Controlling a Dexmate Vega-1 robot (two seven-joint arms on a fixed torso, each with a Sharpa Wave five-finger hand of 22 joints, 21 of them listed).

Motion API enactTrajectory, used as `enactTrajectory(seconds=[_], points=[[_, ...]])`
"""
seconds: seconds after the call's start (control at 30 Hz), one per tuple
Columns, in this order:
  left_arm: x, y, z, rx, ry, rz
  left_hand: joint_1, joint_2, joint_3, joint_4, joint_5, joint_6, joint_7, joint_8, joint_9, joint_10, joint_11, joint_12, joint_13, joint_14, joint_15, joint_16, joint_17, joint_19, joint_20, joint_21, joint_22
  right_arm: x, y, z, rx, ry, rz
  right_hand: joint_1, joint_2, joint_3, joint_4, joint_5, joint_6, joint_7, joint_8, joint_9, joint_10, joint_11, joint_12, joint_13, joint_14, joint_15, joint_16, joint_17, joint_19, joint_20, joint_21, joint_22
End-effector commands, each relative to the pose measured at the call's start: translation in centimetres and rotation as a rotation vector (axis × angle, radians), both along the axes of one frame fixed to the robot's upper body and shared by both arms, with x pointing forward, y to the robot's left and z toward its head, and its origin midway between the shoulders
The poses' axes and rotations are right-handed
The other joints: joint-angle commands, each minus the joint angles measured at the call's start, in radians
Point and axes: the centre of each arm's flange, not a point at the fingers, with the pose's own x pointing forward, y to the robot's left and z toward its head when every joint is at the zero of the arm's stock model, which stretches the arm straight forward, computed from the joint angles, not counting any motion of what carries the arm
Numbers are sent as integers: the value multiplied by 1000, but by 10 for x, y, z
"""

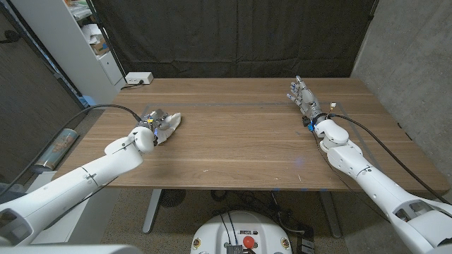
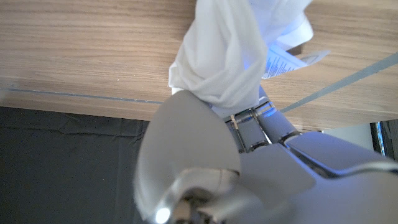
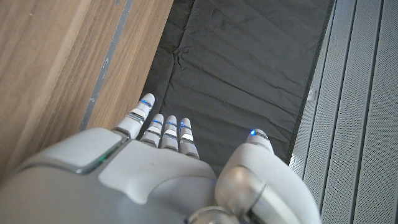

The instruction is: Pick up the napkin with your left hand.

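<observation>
Gripping, head view: the left hand [image 1: 157,124] bunches the white napkin [image 1: 171,120] over the wooden table [image 1: 240,141], on the robot's left half; whether the cloth has cleared the wood cannot be told here.
Idle, head view: the right hand [image 1: 302,96] waits near the far right corner, fingers straight, close together and holding nothing.
Cloth, left wrist view: the napkin [image 2: 230,46] hangs in soft crumpled folds from the glossy grey left hand [image 2: 249,155], a printed tag [image 2: 283,61] poking out beside it.
Handling: likely light, limp and unbreakable; it may slip, so the gathered middle seems the safest hold.
Surfaces, right wrist view: the right hand [image 3: 168,168], smooth grey shell, fingers [image 3: 163,127] side by side above matte wood grain and a dark wrinkled curtain [image 3: 249,68].
</observation>
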Motion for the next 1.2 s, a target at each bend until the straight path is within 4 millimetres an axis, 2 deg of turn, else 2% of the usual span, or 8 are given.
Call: enactTrajectory(seconds=[0.03,0.53,1.2], points=[[-8,0,13,24,-20,7,-13,4,5,7,2,-4,2,5,6,-5,3,0,6,-1,-72,-8,2,-6,-34,12,1,-1,0,1,2,-7,3,3,9,-1,-2,-3,11,2,-1,2,10,-3,-3,5,9,5,-3,4,7,5,-1,5],[-16,0,22,40,-42,9,-29,5,4,9,1,-8,4,7,20,-4,4,0,19,4,-64,-23,6,-18,-28,39,-7,-5,1,1,6,-17,5,3,10,-3,-3,-3,11,2,-1,2,11,-4,-3,5,8,4,-4,4,6,4,-1,5],[-29,-2,47,97,-18,14,-41,2,9,4,2,-24,2,-1,28,-24,4,-11,35,-3,-54,-50,8,-53,-11,67,-21,-7,0,2,17,-28,0,4,12,-4,-3,-3,12,2,-1,2,11,-2,-3,5,9,4,-3,4,7,4,-1,5]])
